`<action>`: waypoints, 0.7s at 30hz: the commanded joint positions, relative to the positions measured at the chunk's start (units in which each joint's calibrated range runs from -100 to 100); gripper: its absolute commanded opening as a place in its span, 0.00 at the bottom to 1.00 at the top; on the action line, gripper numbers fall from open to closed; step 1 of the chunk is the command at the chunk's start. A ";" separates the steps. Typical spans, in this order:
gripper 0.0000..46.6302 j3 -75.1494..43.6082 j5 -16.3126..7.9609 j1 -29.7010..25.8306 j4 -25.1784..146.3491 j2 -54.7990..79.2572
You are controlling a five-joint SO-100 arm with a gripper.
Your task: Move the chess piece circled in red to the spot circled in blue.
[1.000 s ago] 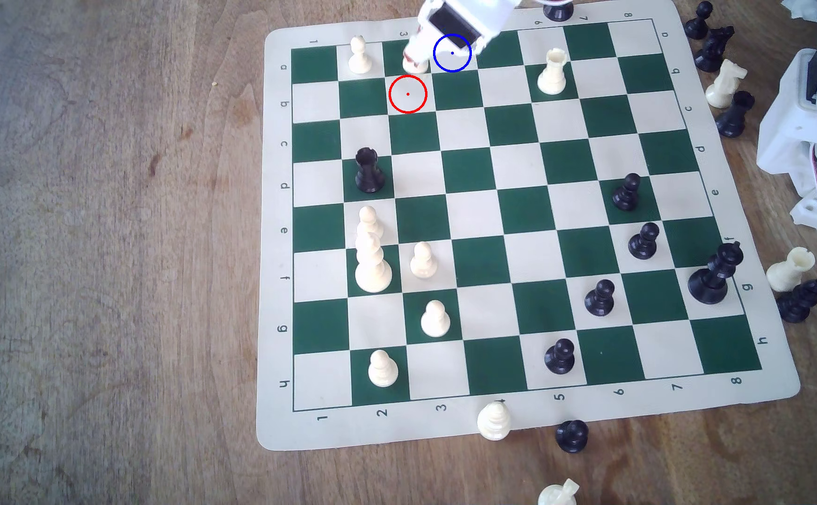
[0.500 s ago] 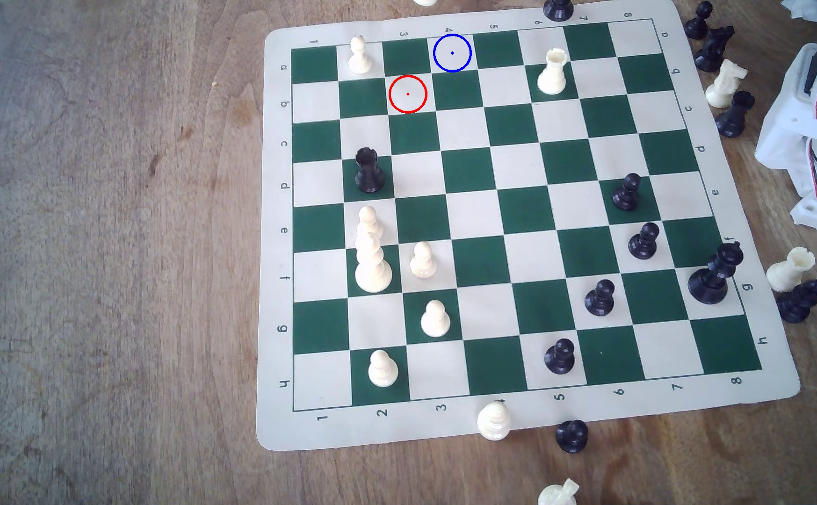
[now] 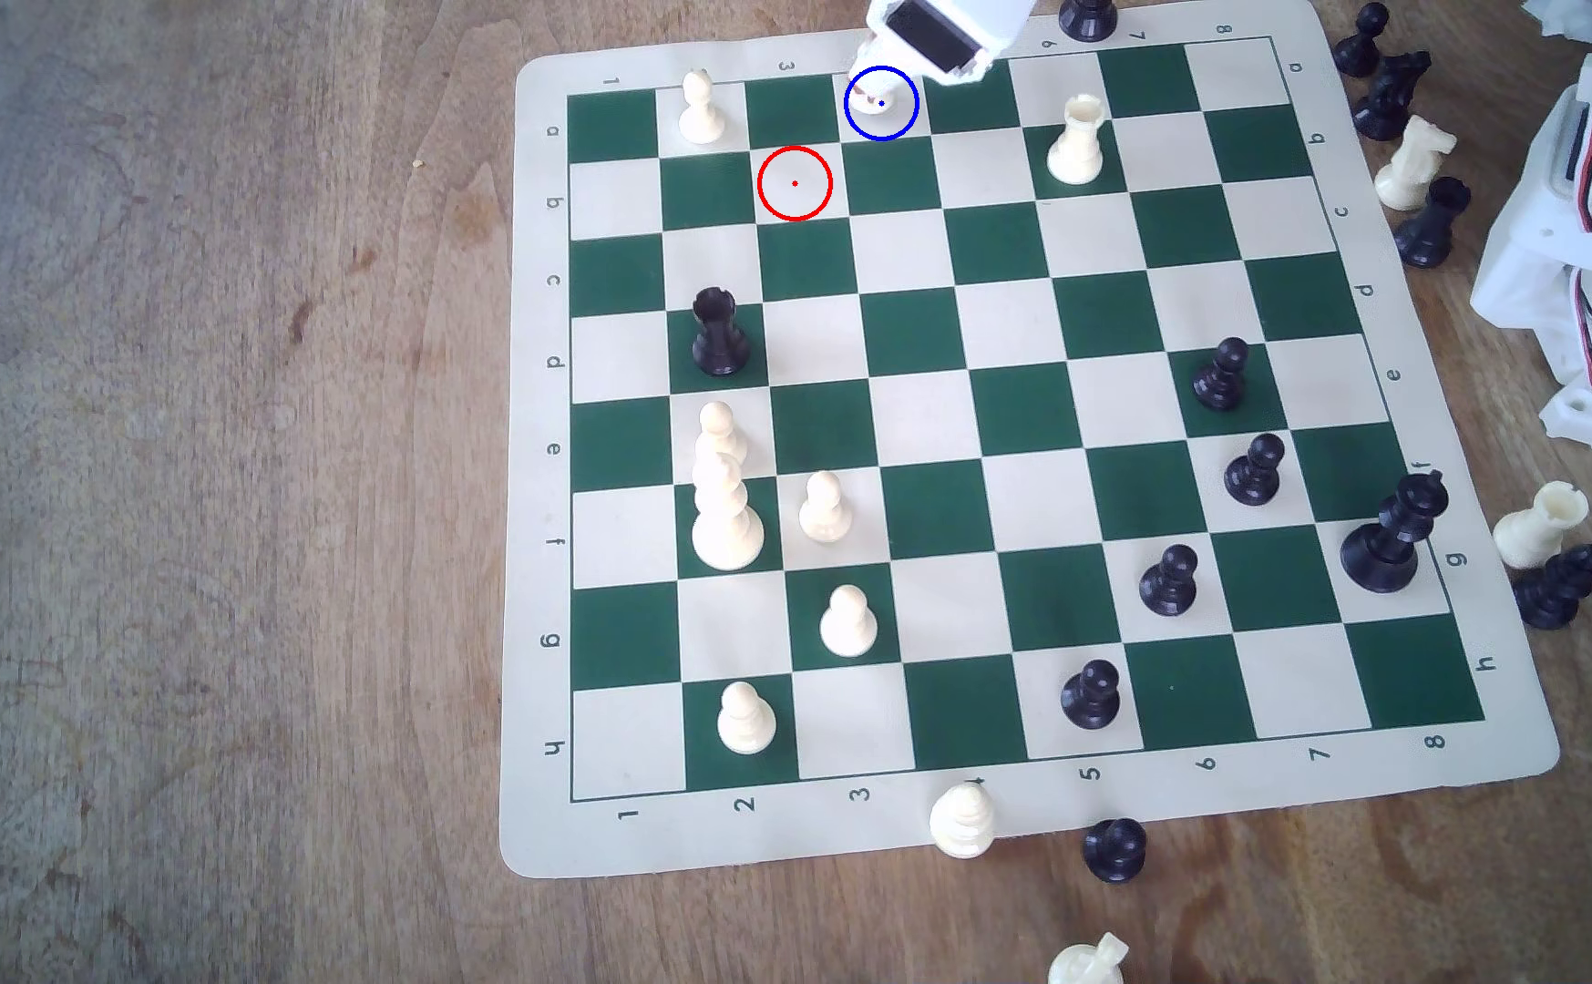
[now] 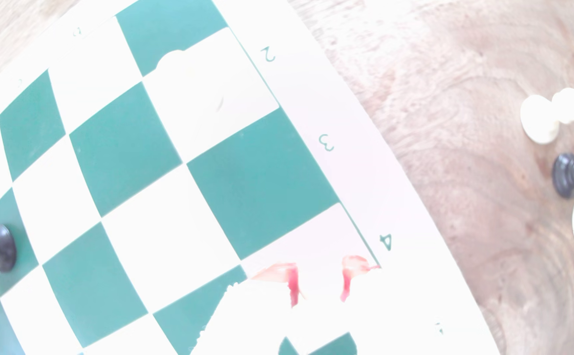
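Cream pawn (image 3: 870,100) clamped in my claw (image 3: 872,95) over blue spot (image 3: 905,128); sloppy release could tip it.

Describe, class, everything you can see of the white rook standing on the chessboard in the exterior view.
The white rook is a cream piece that looks like smooth plastic, with a notched crown, a tapering stem and a wider round base. It stands upright and alone on a green square in the board's second row from the far edge, in the column with the rim number 6, toward the exterior view's right. Only the chessboard touches it; no piece leans on it, and the hand is close by, up and to its left in the exterior view.
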 commanded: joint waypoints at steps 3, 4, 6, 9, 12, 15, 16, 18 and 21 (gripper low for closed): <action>0.00 -2.35 0.05 0.12 -1.05 -0.64; 0.00 -2.35 0.10 0.20 -1.05 -0.64; 0.00 -2.44 0.20 0.20 -1.05 -0.64; 0.00 -2.44 0.24 0.20 -0.97 -0.64; 0.01 -2.26 0.24 0.05 -0.97 -0.64; 0.38 -2.08 0.24 0.05 -0.97 -0.90; 0.47 -1.81 0.20 0.12 -1.30 -1.23; 0.49 -1.72 0.20 0.28 -1.79 -1.40; 0.51 -1.72 0.34 0.59 -2.03 -1.74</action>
